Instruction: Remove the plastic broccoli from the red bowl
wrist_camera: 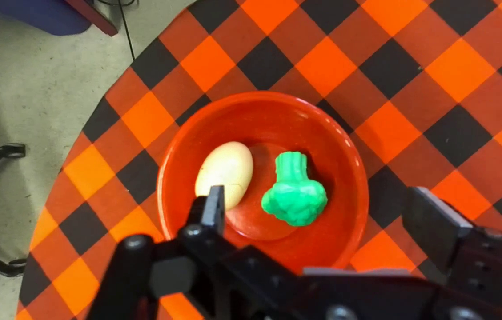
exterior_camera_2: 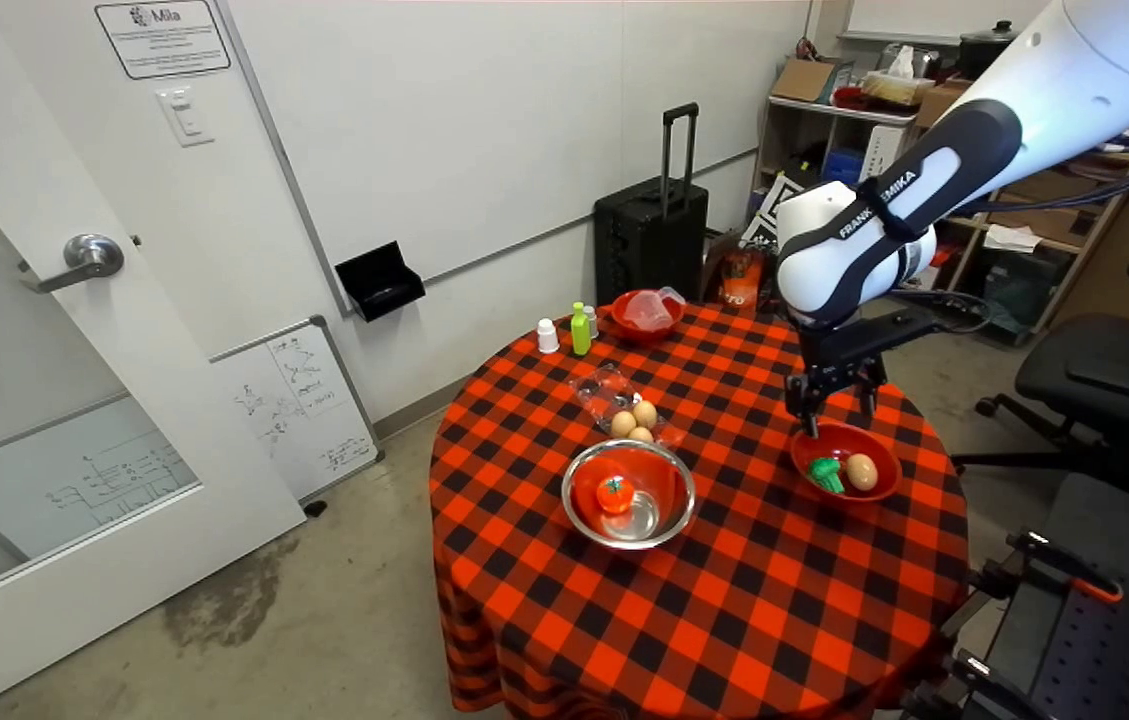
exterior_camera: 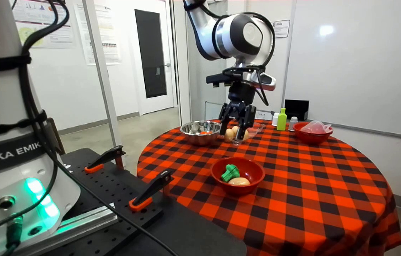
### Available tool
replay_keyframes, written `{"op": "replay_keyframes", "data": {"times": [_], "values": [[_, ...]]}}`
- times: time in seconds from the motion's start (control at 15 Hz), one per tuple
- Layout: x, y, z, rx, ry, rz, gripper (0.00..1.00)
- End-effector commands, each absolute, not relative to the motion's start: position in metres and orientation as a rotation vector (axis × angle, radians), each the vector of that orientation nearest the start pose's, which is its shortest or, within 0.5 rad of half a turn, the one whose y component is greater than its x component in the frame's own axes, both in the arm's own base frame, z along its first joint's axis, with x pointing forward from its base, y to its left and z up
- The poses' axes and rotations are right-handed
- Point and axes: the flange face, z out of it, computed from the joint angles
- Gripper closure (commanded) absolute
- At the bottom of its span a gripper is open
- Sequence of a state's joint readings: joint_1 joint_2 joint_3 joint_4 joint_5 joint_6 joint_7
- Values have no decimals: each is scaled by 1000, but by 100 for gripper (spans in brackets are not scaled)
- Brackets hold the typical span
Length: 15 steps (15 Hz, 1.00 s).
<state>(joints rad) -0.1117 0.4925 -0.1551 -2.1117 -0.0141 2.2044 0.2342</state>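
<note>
The round table, draped in red and black checks, spreads below me. My arm reaches in from two o'clock in an exterior view, cut off by the frame's edge, and bends at the wrist so that I hang pointing downward. There a shiny metal bowl lies at nine o'clock from the red bowl; in an exterior view another red dish sits at two, holding something translucent I cannot make out. My gripper has hold of nothing, its fingers spread wide (how far above the bowl, I cannot tell). In the wrist view its linkage hides the red bowl's rim around seven. The plastic broccoli sits in the red bowl, toward three o'clock, stem pointing to twelve. An egg lies apart from it at nine, its lower end partly behind one of my fingers.
</note>
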Motion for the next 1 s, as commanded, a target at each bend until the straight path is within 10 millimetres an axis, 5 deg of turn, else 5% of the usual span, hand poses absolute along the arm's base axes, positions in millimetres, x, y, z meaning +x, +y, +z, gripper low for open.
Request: {"op": "replay_keyframes", "data": {"times": [0.0, 0.6, 0.93], "values": [[521, -157, 123, -3054, 855, 646, 0], [516, -159, 114, -3017, 866, 685, 0], [508, -176, 111, -3036, 886, 666, 0]]}}
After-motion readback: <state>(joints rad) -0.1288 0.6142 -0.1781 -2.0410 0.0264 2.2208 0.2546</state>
